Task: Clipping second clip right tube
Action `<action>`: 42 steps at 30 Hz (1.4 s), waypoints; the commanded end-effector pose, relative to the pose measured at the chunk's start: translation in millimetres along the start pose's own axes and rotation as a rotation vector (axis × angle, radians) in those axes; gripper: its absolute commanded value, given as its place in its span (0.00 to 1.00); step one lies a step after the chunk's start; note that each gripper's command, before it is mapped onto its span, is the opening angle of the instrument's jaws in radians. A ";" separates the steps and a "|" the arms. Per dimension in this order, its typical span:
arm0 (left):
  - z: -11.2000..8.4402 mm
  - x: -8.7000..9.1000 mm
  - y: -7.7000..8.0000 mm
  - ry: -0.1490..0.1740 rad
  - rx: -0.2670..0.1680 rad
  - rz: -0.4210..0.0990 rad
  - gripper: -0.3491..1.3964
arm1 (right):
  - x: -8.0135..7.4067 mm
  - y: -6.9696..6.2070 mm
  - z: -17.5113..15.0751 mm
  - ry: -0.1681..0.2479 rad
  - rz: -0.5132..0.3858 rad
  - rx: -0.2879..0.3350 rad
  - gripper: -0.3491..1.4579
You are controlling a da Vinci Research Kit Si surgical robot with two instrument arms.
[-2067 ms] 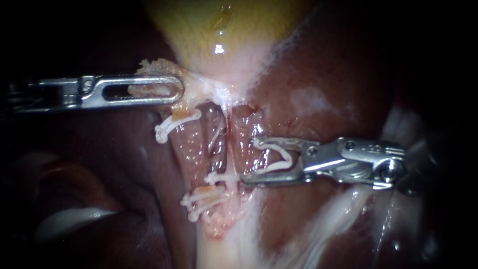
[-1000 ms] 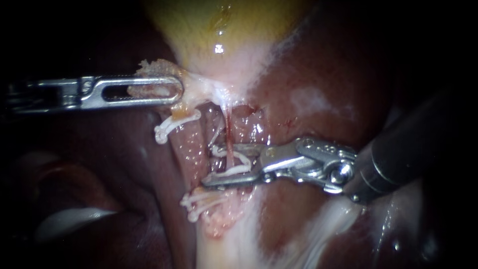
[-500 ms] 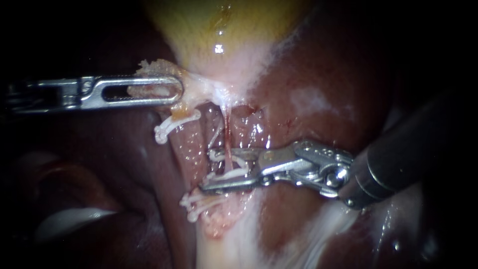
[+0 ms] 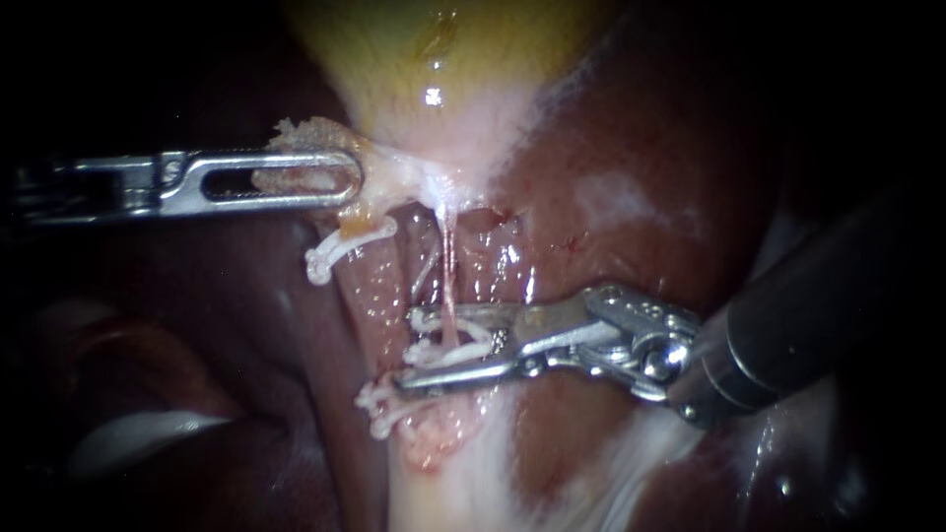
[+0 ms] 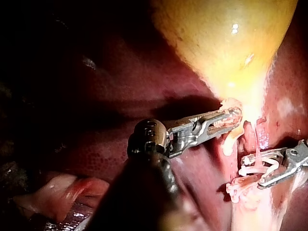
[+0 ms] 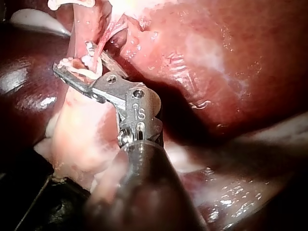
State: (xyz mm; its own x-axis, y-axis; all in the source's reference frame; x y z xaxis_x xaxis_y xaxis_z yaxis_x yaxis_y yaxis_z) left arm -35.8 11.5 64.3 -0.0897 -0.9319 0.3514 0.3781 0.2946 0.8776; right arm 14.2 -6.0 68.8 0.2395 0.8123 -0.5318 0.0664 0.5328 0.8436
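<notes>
Endoscope view: the right instrument (image 4: pixel 434 345) comes in from the right with its jaws part-way apart astride the right tube (image 4: pixel 448 266), a thin pale strand running down from the gallbladder (image 4: pixel 434 59). Both jaws bear on the loaded clip (image 4: pixel 445 319) seated between them; by my judgement the step in hand is the closing, with the clip placed but not yet pressed flat. The next move calls for a steady squeeze that keeps the tube wholly inside the clip's arms and clear of the other clips (image 4: pixel 384 402) on the left tube (image 4: pixel 370 296) just beside. The left instrument (image 4: pixel 347 182), from the left, has its slotted jaws closed on the gallbladder's neck. White material crowds between the right jaws, and whether some of it is a clip already on the tube cannot be told.

Left wrist view: the left instrument's jaws (image 5: pixel 231 118) clamp tan neck tissue; beyond them the right instrument (image 5: pixel 252 171) is cut off at the edge, and the tube is only a faint thread.

Right wrist view: the shaft hides the near tissue; one jaw lies plain beside the clip (image 6: pixel 84 73), the other is half lost against the wet liver (image 6: pixel 202 67); whether the clip's tips reach past the tube cannot be told.
</notes>
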 end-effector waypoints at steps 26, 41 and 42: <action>0.0 0.0 0.0 0.000 0.000 0.000 0.00 | 0.5 -1.0 -0.2 0.036 0.040 0.073 0.42; 0.0 0.1 0.0 0.000 0.000 0.000 0.00 | 0.2 -0.9 -1.5 0.022 0.120 0.072 0.00; 0.0 0.1 0.0 0.000 0.000 0.000 0.00 | 0.2 -0.9 -1.5 0.011 0.121 0.068 0.00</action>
State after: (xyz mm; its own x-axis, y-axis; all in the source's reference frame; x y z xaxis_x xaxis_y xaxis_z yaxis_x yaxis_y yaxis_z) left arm -35.8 11.5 64.4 -0.0897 -0.9318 0.3517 0.3781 0.2948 0.8776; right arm 12.6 -5.9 67.9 0.2482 0.8712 -0.4236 0.0989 0.4123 0.9057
